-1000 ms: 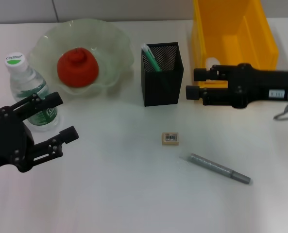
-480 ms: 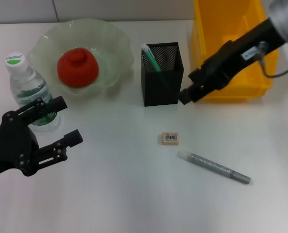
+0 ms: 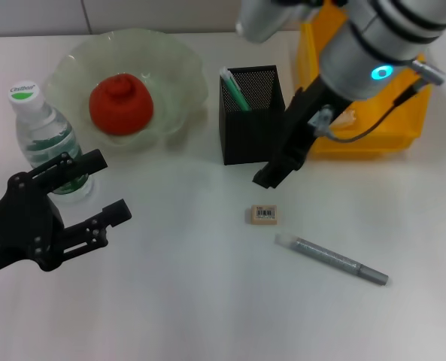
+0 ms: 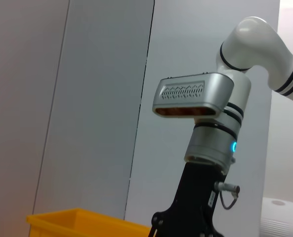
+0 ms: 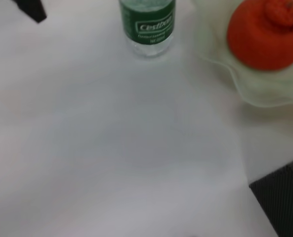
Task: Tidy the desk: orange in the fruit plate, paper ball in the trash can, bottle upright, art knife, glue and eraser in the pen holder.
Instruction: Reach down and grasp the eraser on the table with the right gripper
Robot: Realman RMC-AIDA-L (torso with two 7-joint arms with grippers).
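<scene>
The orange (image 3: pixel 119 104) lies in the pale green fruit plate (image 3: pixel 179 68). The bottle (image 3: pixel 46 139) stands upright at the left. The black mesh pen holder (image 3: pixel 251 120) holds a green and white stick (image 3: pixel 233 90). The tan eraser (image 3: pixel 263 214) and the grey art knife (image 3: pixel 332 260) lie on the table. My right gripper (image 3: pixel 271 175) points down just behind the eraser, in front of the holder. My left gripper (image 3: pixel 102 189) is open and empty beside the bottle. The paper ball is partly in view in the yellow bin. The right wrist view shows the bottle (image 5: pixel 147 24) and the orange (image 5: pixel 265 34).
A yellow bin (image 3: pixel 392 83) stands at the back right behind my right arm. It also shows in the left wrist view (image 4: pixel 77 222). The white table (image 3: pixel 207 301) stretches across the front.
My right arm has swung from beside the yellow bin leftward and down to the spot just behind the eraser. My left gripper has hardly moved.
</scene>
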